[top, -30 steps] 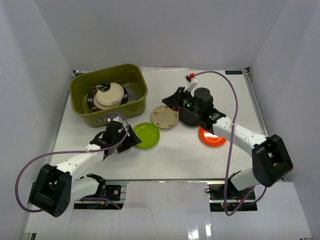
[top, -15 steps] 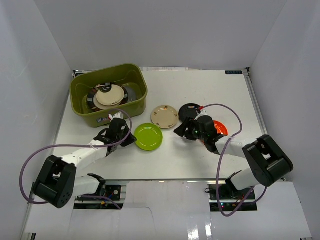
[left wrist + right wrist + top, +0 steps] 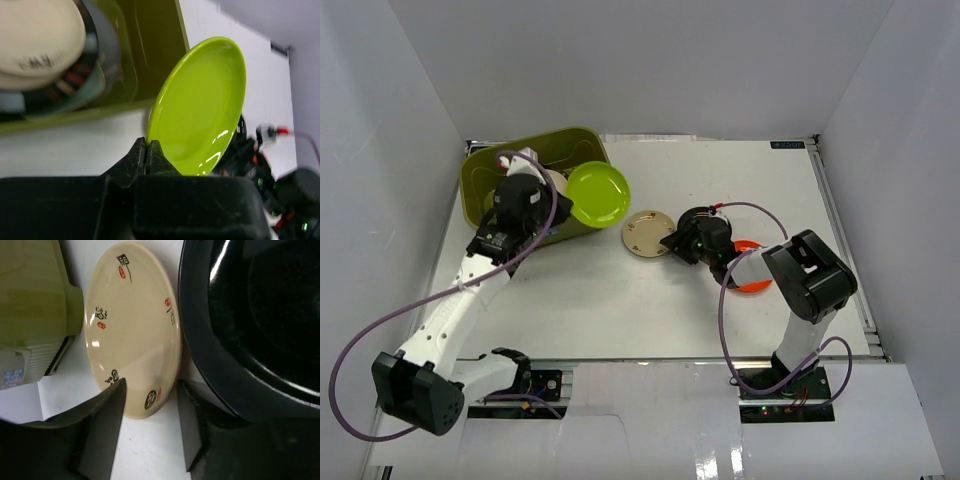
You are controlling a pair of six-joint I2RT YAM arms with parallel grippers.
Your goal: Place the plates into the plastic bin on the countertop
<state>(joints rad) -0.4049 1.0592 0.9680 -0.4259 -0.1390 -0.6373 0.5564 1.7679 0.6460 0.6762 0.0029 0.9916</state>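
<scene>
My left gripper (image 3: 564, 206) is shut on the rim of the lime green plate (image 3: 598, 194), holding it tilted above the right rim of the olive plastic bin (image 3: 477, 200). In the left wrist view the fingertips pinch the green plate (image 3: 200, 105) at its lower edge. Stacked plates (image 3: 42, 45) lie inside the bin. My right gripper (image 3: 149, 420) is open and low on the countertop (image 3: 610, 300), its fingers on either side of the near rim of the beige plate (image 3: 132, 335). A black plate (image 3: 255, 325) lies right beside it.
An orange-red plate (image 3: 754, 276) lies on the table, partly under the right arm. The bin's corner with a small label (image 3: 12, 377) is just left of the beige plate. White walls close in the table on three sides.
My left gripper shut on the green plate and lifted it from the table up to the bin's right rim. My right gripper came down, opened, and now stands at the beige plate.
</scene>
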